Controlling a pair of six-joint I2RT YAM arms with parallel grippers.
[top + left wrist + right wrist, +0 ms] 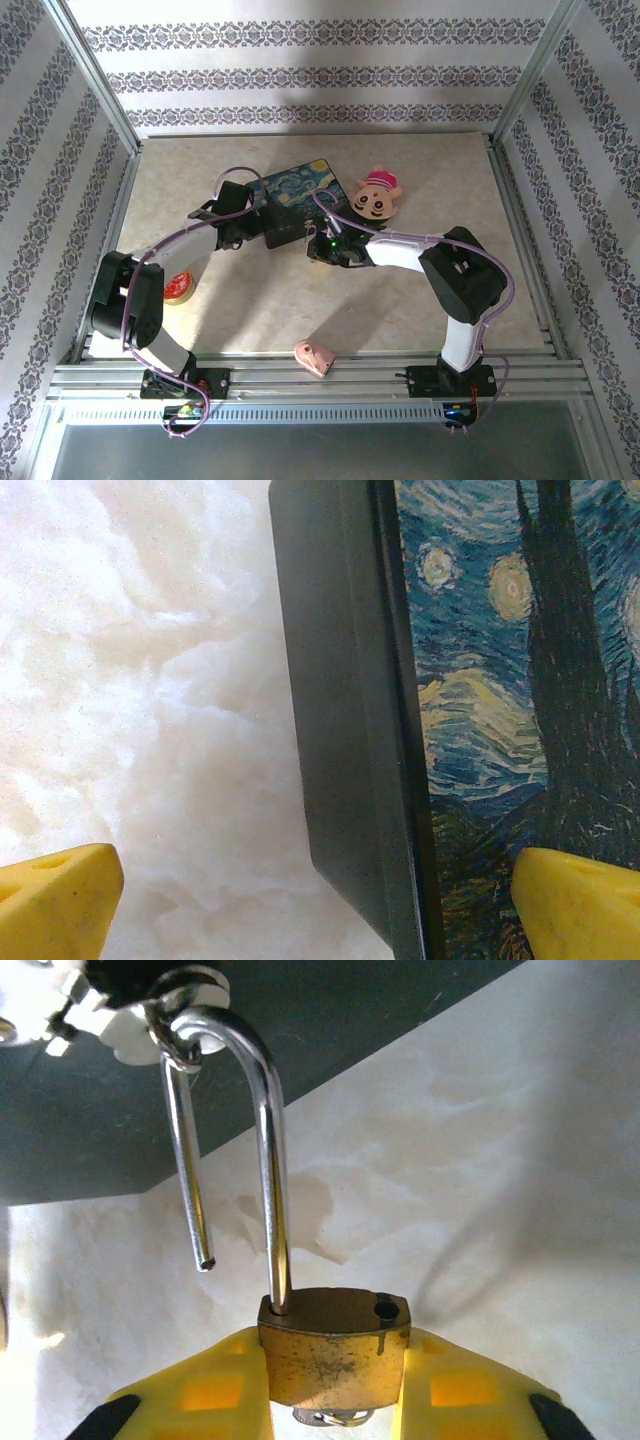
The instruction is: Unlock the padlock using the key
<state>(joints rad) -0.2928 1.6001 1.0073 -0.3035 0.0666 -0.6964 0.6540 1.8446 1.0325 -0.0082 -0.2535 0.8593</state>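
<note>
Two grippers, one padlock: right one clamped on the brass body, left one spread wide at the box

Two yellow fingers (215,1395) of the right gripper (335,1390) press against the two sides of the padlock (335,1350), closed down to the width of its brass body, which sits squarely between them. The shackle (268,1160) rises from the body, away from the fingertips. Its long leg stays seated in the body, while its short leg hangs free with its end well clear of the empty hole in the top of the body. The bend of the shackle hooks through a small metal ring (180,1055) on the dark side of the box (297,200). Under the body, between the fingers, a bit of silvery metal (335,1418) shows; whether it is the key cannot be told.

The left gripper (320,915) stands as wide open as it goes, holding nothing. One fingertip (55,900) sits over the pale table (150,680), the other over the painted lid. The box's dark side wall runs between them. Whether either tip touches anything cannot be told.
</note>
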